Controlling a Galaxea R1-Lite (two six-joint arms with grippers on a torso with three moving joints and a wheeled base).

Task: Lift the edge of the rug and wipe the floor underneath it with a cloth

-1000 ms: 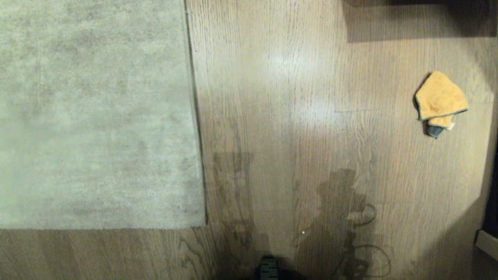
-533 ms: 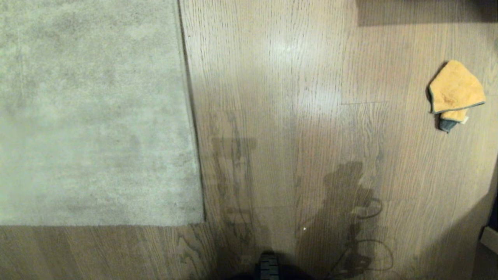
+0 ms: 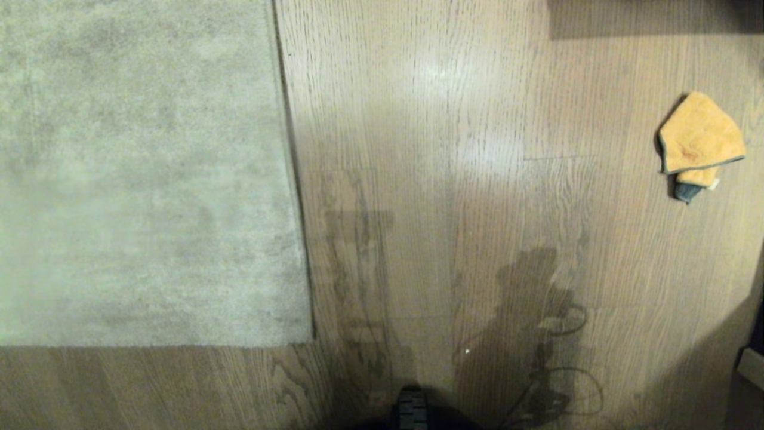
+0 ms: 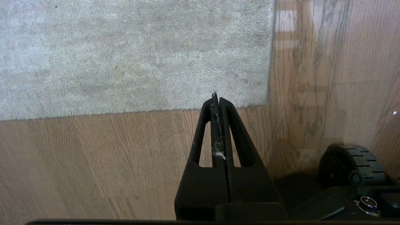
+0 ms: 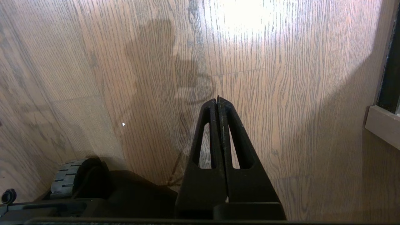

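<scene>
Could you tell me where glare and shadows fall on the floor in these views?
Head view: bright glare patches on the floor, with the robot's shadow lower down and the cloth lit at the right. Right wrist view: strong glare beyond the shut right pincer. Left wrist view: the rug edge evenly lit beyond the shut left pincer.

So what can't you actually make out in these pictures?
- Rug: head view's top and left borders cut it off; its underside is hidden, since it lies flat.
- Cloth: tag too small to read.
- Dark furniture: cropped at the top.
- Arms: outside the head view.
</scene>
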